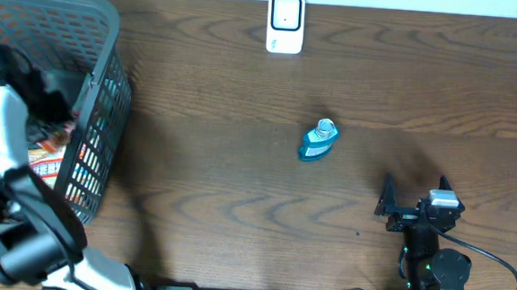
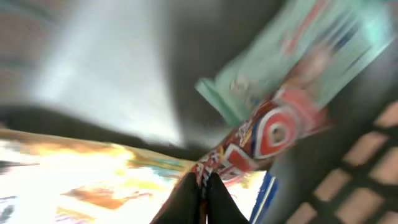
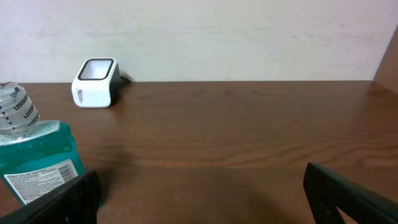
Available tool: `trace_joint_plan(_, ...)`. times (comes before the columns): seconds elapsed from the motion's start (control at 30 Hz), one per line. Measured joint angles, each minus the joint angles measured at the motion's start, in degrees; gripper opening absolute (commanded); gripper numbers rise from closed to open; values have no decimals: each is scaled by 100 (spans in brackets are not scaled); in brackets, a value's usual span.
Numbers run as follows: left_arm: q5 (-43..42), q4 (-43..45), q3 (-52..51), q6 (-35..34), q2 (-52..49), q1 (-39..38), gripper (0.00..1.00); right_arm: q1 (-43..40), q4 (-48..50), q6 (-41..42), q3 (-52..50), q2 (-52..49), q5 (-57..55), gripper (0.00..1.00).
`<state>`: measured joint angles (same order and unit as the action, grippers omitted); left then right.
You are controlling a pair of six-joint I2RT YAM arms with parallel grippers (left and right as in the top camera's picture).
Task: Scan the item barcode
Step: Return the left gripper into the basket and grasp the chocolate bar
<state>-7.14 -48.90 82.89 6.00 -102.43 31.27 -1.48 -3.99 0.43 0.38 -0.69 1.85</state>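
My left gripper is down inside the grey basket at the table's left. Its black fingers are shut on the edge of a packet with red, white and blue print; the view is blurred. A pale green packet lies just behind it. The white barcode scanner stands at the far edge of the table and shows in the right wrist view too, scanner. My right gripper rests open near the front right, with nothing between its fingers.
A teal mouthwash bottle lies in the middle of the table, left of and beyond the right gripper; the bottle fills the right wrist view's left edge. Several other bright packets lie in the basket.
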Motion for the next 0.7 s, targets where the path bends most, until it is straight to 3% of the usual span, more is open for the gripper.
trace_joint_plan(0.4, 22, 896, 533, -927, 2151, 55, 10, 0, -2, 0, 0, 0, 2, 99)
trace_joint_plan(0.43, 22, 896, 533, -970, 2253, 55, 24, 0, 0, -2, 0, 0, 0, 99)
trace_joint_plan(0.47, 22, 890, 533, -979, 2334, 55, 49, 0, -2, 0, 0, 0, 0, 99)
trace_joint_plan(0.5, 22, 872, 533, -994, 2387, 55, 60, 0, -2, -2, 0, 0, 2, 99)
trace_joint_plan(0.53, 22, 844, 533, -1025, 2415, 55, 78, 0, -2, 0, 0, 0, 0, 99)
trace_joint_plan(0.57, 44, 820, 533, -1032, 2411, 55, 88, 0, -2, -2, 0, 0, 0, 99)
trace_joint_plan(0.7, 216, 662, 481, -1246, 2153, 55, 94, 0, -2, -2, 0, 0, 0, 99)
